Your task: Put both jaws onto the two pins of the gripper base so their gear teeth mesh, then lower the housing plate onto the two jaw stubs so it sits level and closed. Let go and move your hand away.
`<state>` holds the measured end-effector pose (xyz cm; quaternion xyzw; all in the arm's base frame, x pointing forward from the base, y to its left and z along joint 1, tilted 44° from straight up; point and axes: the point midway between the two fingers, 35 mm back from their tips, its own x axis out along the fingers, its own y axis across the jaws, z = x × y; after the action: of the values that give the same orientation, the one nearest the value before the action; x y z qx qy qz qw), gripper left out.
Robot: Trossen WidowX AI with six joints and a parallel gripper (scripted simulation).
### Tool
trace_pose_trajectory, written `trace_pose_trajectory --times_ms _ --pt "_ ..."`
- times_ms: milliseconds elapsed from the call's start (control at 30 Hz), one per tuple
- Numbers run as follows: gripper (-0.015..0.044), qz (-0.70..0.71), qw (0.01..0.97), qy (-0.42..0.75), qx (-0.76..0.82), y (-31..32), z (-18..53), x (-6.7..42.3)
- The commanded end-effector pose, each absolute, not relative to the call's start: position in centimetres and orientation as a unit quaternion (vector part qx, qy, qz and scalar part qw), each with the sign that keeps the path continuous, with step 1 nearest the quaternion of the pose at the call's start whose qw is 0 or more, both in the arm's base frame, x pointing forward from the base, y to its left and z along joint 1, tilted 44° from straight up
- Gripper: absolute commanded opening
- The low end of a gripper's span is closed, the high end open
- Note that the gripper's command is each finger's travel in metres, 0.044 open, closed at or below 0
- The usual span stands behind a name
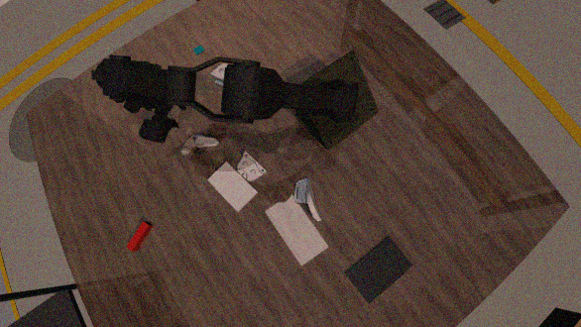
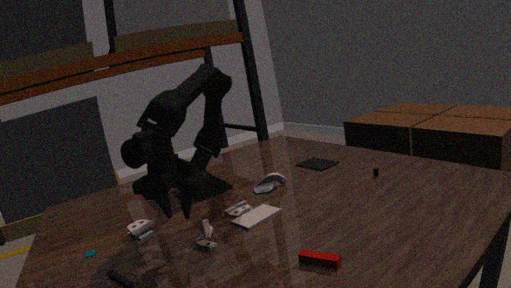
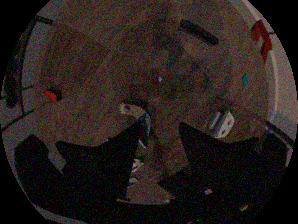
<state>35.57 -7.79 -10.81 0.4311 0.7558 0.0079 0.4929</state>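
My gripper is partly open and empty, fingers pointing down above the table. One pale curved jaw lies near the left fingertip in the wrist view. The other jaw lies farther off, toward the dark pad. A small white plate with round marks lies between the jaws. Another white part with two round marks lies apart, right of the fingers in the wrist view. Which is base and which is housing I cannot tell.
A white rectangle adjoins the marked plate; another shows in the top view. A red block, teal piece, dark bar and dark pad lie around.
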Motion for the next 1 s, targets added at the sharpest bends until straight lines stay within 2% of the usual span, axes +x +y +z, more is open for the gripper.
trace_pose_trajectory --times_ms 0,167,800,967 --pt "0.0125 0.009 0.494 0.757 0.428 -7.87 -10.75 35.57" --pt "0.0 0.009 0.494 0.757 0.428 -7.87 -10.75 35.57" --pt "0.0 0.009 0.494 0.757 0.428 -7.87 -10.75 35.57" --pt "0.0131 0.008 0.493 0.756 0.431 -7.82 -10.77 35.59"
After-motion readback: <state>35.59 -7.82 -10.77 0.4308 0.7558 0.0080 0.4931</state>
